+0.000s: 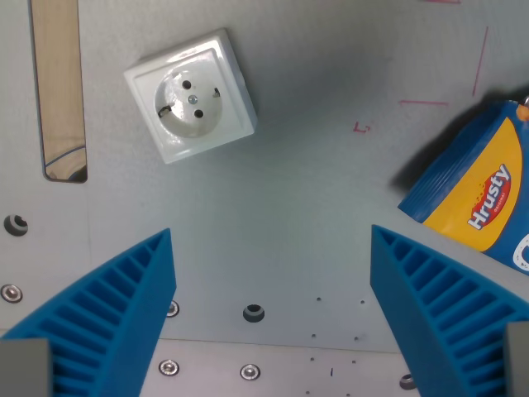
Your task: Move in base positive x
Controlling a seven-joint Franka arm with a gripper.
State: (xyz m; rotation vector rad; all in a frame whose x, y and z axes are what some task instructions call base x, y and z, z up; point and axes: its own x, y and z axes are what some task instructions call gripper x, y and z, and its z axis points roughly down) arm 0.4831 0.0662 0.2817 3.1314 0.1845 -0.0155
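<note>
Grey metal tabletop point(314, 165) with screw holes fills the wrist view, carrying a white wall socket point(192, 93) toward its upper-left corner, a wooden slot point(58, 83) along the left edge and a blue-and-yellow Hrusty packet point(479, 182) at the right edge. Pincer point(273, 273) hangs released and empty, blue ribbed fingers point(116, 314) wide apart over bare plate; the task names no object, so nothing lies between them. Probable hazard: which image direction is base positive x cannot be told, and a low traverse could sweep a finger into socket or packet.
</note>
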